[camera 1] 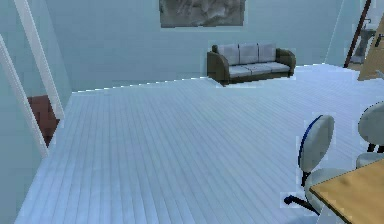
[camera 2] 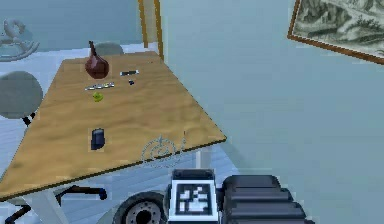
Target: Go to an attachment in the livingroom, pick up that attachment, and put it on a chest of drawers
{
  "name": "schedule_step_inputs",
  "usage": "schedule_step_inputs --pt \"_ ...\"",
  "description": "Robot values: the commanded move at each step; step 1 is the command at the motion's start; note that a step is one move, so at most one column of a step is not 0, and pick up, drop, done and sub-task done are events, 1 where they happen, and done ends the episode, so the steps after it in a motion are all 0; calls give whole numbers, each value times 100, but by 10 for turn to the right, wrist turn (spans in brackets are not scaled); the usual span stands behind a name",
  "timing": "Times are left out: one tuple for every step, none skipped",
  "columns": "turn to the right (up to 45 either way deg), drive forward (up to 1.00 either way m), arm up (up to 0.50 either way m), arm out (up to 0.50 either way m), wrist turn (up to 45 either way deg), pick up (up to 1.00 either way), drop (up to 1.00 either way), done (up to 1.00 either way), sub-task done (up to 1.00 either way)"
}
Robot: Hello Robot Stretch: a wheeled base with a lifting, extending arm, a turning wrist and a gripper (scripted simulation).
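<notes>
Attachment — I can't tell which small thing on the wooden table it is: a dark strip at 12 o'clock of the pincer, or a dark block at 11. The pincer's far end is unclear, so I can't tell whether it grips anything. Ahead, bare floor runs to a sofa at 1 o'clock — an office chair and the table's corner crowd 4 o'clock.

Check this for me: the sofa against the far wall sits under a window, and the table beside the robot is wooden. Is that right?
Not quite. What hangs on the far wall above the sofa is a framed picture, not a window, as the forward view shows. The sofa does stand against the far wall, and the table is wooden.
</notes>
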Motion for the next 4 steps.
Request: schedule_step_inputs --pt "0 0 0 34 0 0 0 0 0" --pt "0 0 0 0 450 0 0 0 0" --pt "0 0 0 0 450 0 0 0 0" --pt "0 0 0 0 450 0 0 0 0"
